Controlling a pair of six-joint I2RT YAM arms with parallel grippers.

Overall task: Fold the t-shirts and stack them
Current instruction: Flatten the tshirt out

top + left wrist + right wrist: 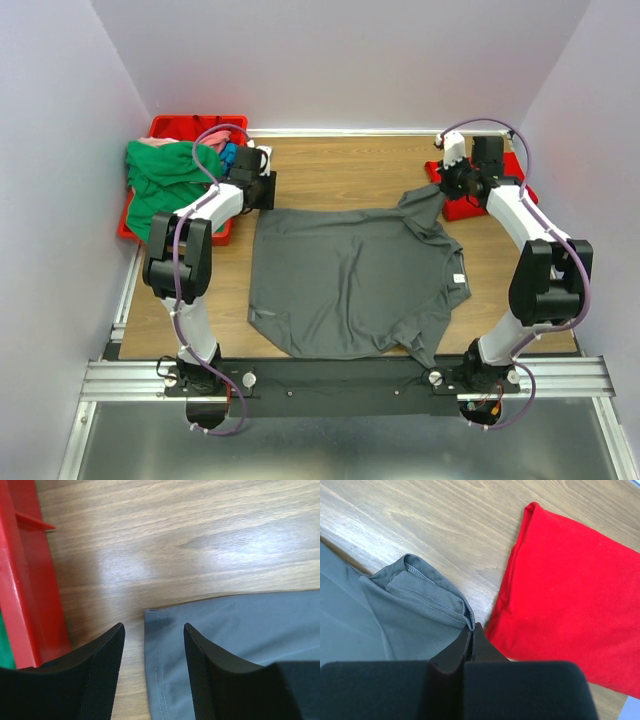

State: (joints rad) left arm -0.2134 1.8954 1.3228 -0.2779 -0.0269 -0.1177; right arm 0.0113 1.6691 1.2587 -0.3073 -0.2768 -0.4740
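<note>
Grey t-shirt (350, 280) lies spread on wooden table (330, 170) between pale walls (330, 60).

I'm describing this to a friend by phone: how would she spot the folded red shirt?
Find the wooden table and go to its far right corner, where the right gripper pinches a sleeve of the dark grey t-shirt. Beside that sleeve lies the red t-shirt, folded flat. Unlike the red bin far left, it is soft cloth.
</note>
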